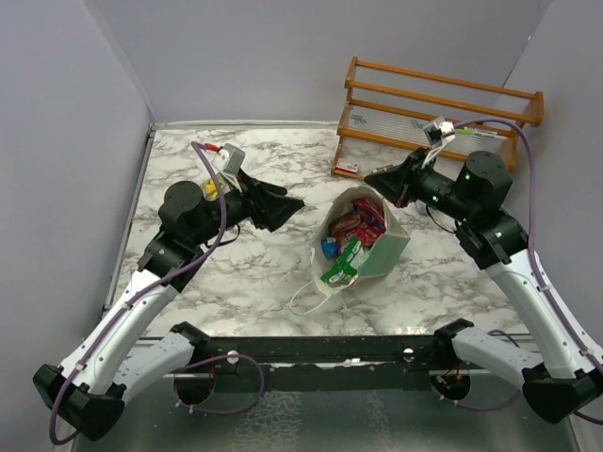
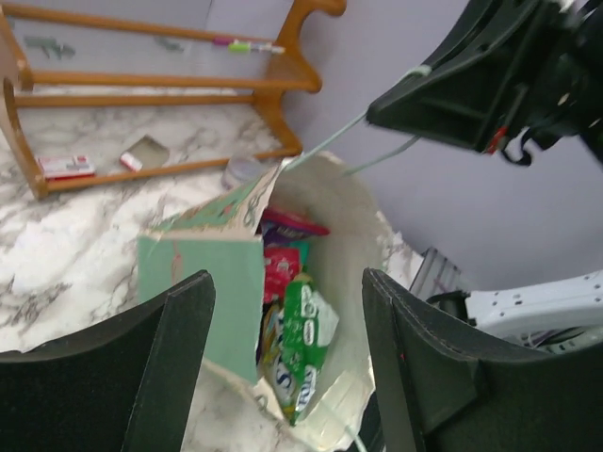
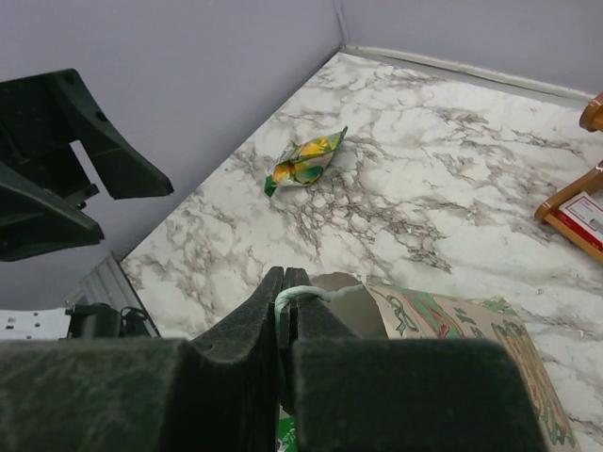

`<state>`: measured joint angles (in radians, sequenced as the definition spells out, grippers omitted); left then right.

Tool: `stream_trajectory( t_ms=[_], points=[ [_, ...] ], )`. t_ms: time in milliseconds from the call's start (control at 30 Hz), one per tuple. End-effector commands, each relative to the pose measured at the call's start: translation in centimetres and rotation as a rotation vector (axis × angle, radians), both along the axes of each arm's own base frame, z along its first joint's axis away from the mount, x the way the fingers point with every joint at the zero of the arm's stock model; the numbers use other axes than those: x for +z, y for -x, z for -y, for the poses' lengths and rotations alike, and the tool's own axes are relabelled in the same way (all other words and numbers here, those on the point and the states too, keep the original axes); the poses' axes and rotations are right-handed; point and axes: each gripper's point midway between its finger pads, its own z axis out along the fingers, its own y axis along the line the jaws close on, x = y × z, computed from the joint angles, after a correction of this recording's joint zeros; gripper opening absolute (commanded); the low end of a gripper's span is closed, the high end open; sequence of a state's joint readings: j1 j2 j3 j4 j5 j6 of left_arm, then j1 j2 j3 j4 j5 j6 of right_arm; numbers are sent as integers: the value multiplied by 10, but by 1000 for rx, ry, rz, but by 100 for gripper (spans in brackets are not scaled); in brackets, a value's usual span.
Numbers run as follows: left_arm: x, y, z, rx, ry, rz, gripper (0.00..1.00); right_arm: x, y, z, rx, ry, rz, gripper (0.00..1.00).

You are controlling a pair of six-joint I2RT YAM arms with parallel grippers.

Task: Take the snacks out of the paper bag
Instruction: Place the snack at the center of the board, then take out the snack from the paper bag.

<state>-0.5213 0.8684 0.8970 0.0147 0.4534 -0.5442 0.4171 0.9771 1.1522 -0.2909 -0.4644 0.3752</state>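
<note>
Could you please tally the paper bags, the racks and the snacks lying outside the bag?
paper bag: 1
rack: 1
snack outside the bag: 1
Total: 3

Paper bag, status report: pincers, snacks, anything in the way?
Left pincer open, facing the bag mouth. Right pincer shut on the cord handle. Snacks mostly inside paper bag; one yellow-green packet out on table. Nothing blocking the mouth.
</note>
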Motion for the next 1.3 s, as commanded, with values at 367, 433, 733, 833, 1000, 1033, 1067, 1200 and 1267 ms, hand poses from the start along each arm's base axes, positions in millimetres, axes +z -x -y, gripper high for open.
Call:
stream_trajectory(
  t_ms=[367,433,733,833,1000,1033,1067,1200,1267],
  points=[
    [-11,23,56,-30,-73,-210,65,-13,-20,-11,-13,-47,-80,2],
    [-13,29,73,-55,-110,-182,65,-16,-18,-10,-8,-25,-85,2],
    [-28,57,86,12,-196,-58,65,-1,-4,1,-22,-6,5,2],
    [-40,64,87,15,-229,-33,65,6,3,-3,22,-34,52,2],
    [-49,89,90,-13,-348,36,57,7,5,-5,41,-22,55,2],
    [-48,90,87,-5,-380,45,56,4,3,-4,31,-16,41,2],
    [-50,88,83,10,-415,50,54,6,2,-3,27,-12,38,2],
    [-58,82,78,31,-505,76,47,-2,7,-4,43,1,27,2],
    [-64,79,80,42,-523,81,42,-6,8,-3,41,3,22,2]
  ],
)
